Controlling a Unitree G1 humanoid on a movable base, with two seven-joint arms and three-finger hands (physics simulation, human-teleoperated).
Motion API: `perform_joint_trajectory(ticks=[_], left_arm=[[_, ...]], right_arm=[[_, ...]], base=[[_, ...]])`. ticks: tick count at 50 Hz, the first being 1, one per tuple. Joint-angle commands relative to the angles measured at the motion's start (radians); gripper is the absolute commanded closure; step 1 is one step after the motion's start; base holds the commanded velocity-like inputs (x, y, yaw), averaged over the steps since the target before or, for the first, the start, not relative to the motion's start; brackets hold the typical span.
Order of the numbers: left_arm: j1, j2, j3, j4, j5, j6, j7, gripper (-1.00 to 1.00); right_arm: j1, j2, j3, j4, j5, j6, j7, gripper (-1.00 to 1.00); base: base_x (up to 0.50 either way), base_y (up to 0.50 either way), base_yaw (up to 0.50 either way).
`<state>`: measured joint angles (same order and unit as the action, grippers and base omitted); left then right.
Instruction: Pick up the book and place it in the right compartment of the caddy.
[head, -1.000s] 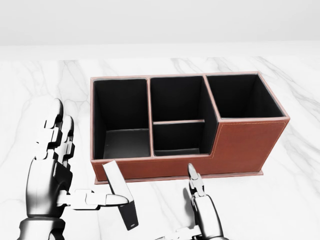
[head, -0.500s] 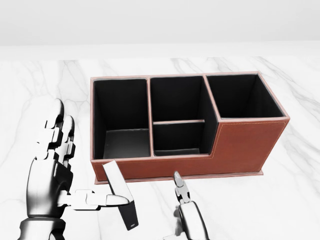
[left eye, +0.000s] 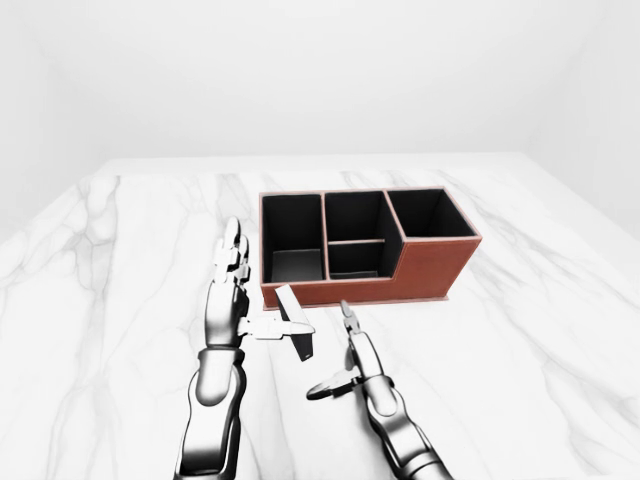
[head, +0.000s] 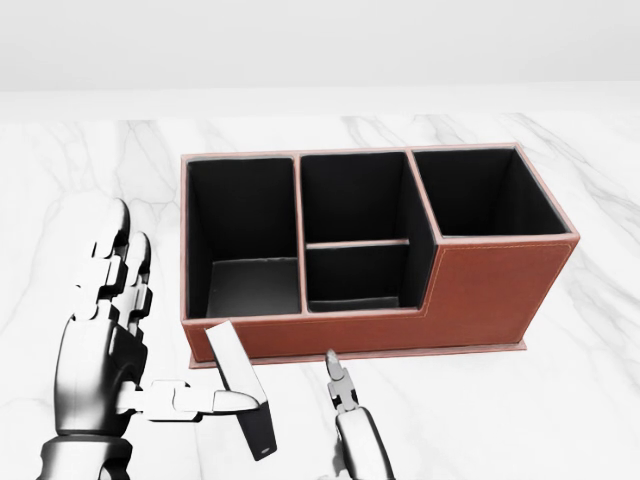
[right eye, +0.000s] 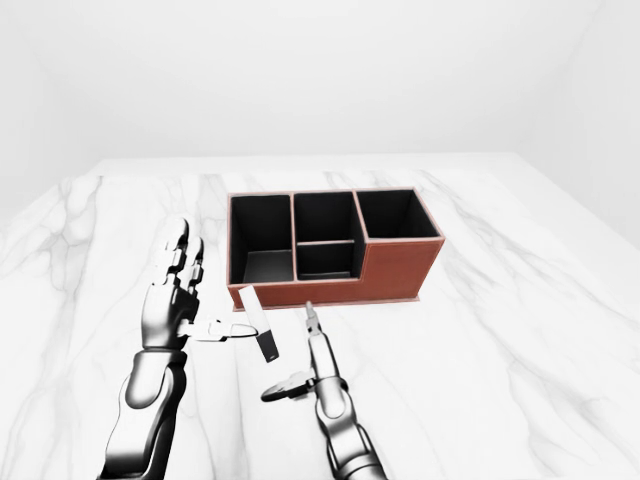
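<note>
Clearly we're at the pick-up step — the book (head: 242, 388) isn't gripped yet. It sits tilted in the lower left of the head view, just below the caddy (head: 480, 290) near wall. Our left hand (head: 105, 340) stands beside it, fingers spread and upright, thumb tip held out above the cover. Our right hand (left eye: 358, 366) comes up from the bottom centre, fingers apart, one pointing toward the book, not touching as far as we can tell. Next we'd judge both hands must close on the book, then lift and carry it to the right compartment (head: 480, 192) — the tall one, upper right. Marble table (head: 590, 400) has open room right of the caddy; the tall rim needs clearing.
</note>
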<state>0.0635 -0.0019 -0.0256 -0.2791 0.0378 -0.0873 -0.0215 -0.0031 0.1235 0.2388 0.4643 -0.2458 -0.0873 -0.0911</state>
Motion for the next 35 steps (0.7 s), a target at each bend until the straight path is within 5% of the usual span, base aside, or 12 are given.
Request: perform_joint_trajectory(ticks=[1,35], left_arm=[[0.007,0.001,0.003,0.000,-0.015,0.000,-0.010,-1.00],[0.006,0.000,0.001,0.001,-0.015,0.000,-0.011,-1.00]], right_arm=[[-0.011,0.017,0.015,0.012,-0.016,0.000,-0.012,-1.00],[-0.068,0.049,0.015,0.081,-0.034,0.000,-0.026,-1.00]], base=[[0.00,0.00,0.00],[0.00,0.00,0.00]])
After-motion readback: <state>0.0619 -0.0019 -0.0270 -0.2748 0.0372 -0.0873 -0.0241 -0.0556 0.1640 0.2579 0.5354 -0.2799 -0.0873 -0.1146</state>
